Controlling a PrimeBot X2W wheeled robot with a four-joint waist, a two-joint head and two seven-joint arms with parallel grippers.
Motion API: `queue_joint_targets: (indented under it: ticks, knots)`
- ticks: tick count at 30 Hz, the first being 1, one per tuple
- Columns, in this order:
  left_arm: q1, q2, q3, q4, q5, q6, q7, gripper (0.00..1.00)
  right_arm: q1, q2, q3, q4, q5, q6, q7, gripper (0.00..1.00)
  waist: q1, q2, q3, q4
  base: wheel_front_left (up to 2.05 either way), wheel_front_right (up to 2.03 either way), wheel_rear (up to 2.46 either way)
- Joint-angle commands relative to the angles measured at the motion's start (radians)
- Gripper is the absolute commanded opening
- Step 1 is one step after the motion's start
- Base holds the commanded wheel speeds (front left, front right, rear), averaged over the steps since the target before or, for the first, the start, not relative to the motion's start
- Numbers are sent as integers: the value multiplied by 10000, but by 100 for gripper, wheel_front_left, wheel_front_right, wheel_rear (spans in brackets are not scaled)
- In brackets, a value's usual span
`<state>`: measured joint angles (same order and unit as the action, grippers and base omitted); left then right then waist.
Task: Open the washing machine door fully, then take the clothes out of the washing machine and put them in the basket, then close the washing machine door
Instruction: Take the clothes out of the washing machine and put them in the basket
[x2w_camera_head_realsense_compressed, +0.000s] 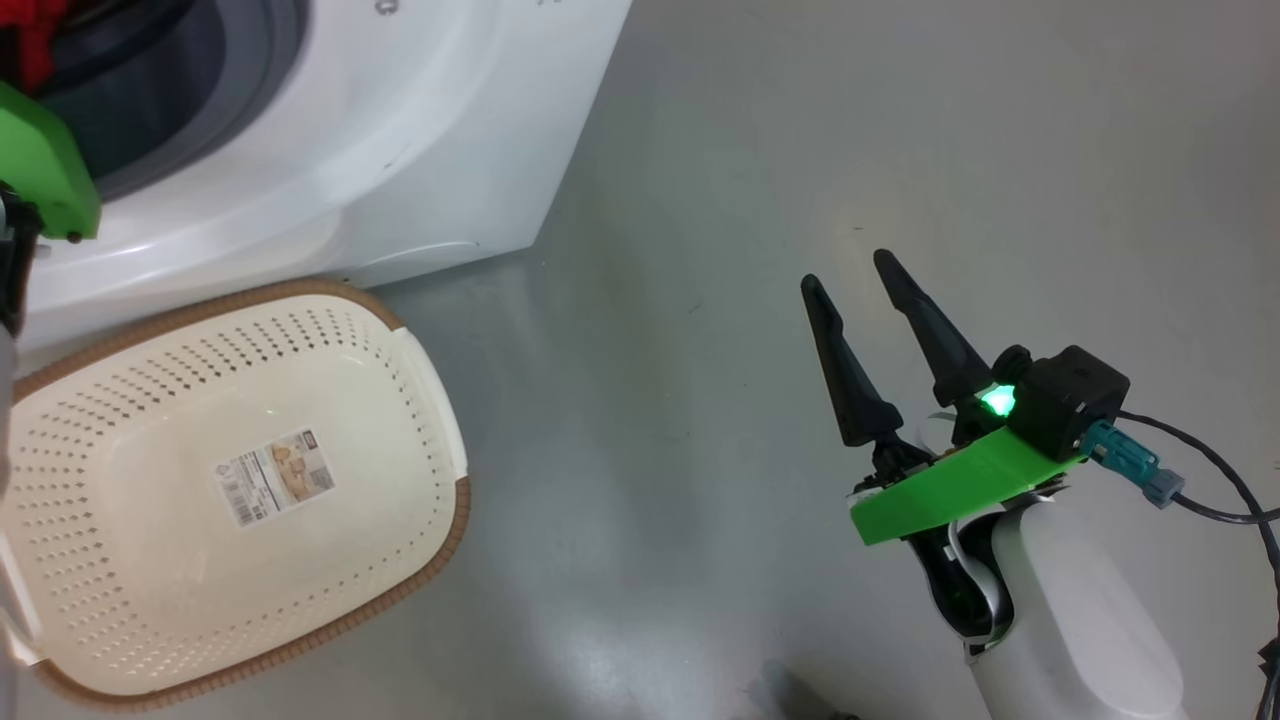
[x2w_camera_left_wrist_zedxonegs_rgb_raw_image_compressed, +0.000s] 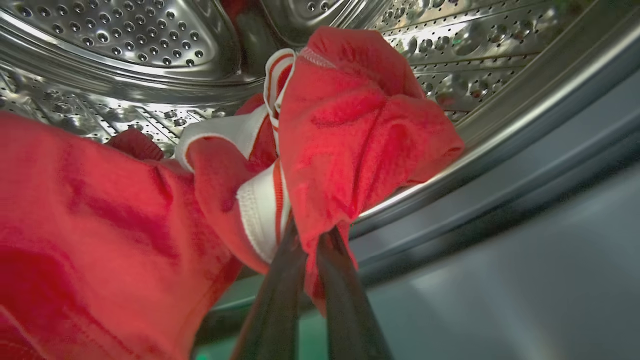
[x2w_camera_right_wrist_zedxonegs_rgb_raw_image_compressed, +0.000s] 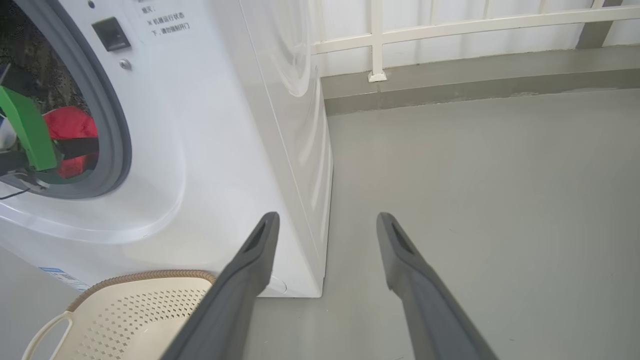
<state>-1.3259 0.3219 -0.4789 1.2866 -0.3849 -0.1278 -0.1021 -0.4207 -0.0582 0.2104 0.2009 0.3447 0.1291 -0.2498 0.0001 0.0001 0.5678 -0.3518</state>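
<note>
The washing machine (x2w_camera_head_realsense_compressed: 330, 150) stands open at the upper left; its door is out of view. In the left wrist view, my left gripper (x2w_camera_left_wrist_zedxonegs_rgb_raw_image_compressed: 311, 240) is inside the steel drum (x2w_camera_left_wrist_zedxonegs_rgb_raw_image_compressed: 125, 50), shut on a fold of the red clothes (x2w_camera_left_wrist_zedxonegs_rgb_raw_image_compressed: 360, 130) with white bands. More red cloth lies at the left. A bit of the clothes (x2w_camera_head_realsense_compressed: 35, 45) shows in the opening, above my left arm's green bracket (x2w_camera_head_realsense_compressed: 40, 165). The cream basket (x2w_camera_head_realsense_compressed: 420, 400) sits empty on the floor before the machine. My right gripper (x2w_camera_head_realsense_compressed: 845, 269) hangs open over bare floor to the right, holding nothing.
The grey rubber gasket (x2w_camera_right_wrist_zedxonegs_rgb_raw_image_compressed: 112, 125) rings the opening. A white railing (x2w_camera_right_wrist_zedxonegs_rgb_raw_image_compressed: 450, 25) and a low kerb run along the far wall. Grey floor (x2w_camera_head_realsense_compressed: 700, 200) stretches to the right of the machine. A cable (x2w_camera_head_realsense_compressed: 1210, 470) trails from my right wrist.
</note>
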Motion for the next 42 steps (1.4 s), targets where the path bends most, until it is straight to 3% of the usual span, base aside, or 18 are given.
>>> queue_joint_targets:
  ticks: [1, 14, 25, 42]
  knots:
    - [-281, 350, 84, -128, -114, -29, -134, 0, 9, 64, 108, -227, -43, 16, -120, 100, 0, -1, -71, 76, 0, 0, 0]
    - [961, -438, 832, -958, -1443, -29, -1578, 0, 424, -294, -415, -182, -139, 16, -120, 100, 0, -1, -1267, 1093, 0, 0, 0]
    - [3581, -412, 2415, -4458, -1030, 198, -1594, 0, 1032, -725, -630, -109, -59, 16, -120, 100, 0, -1, -2283, 1688, 0, 0, 0]
    - [7867, -1419, 4773, -10082, 353, 126, -1596, 0, 1749, -1083, -925, -150, 85, 16, -120, 100, 0, -1, -3134, 2206, 0, 0, 0]
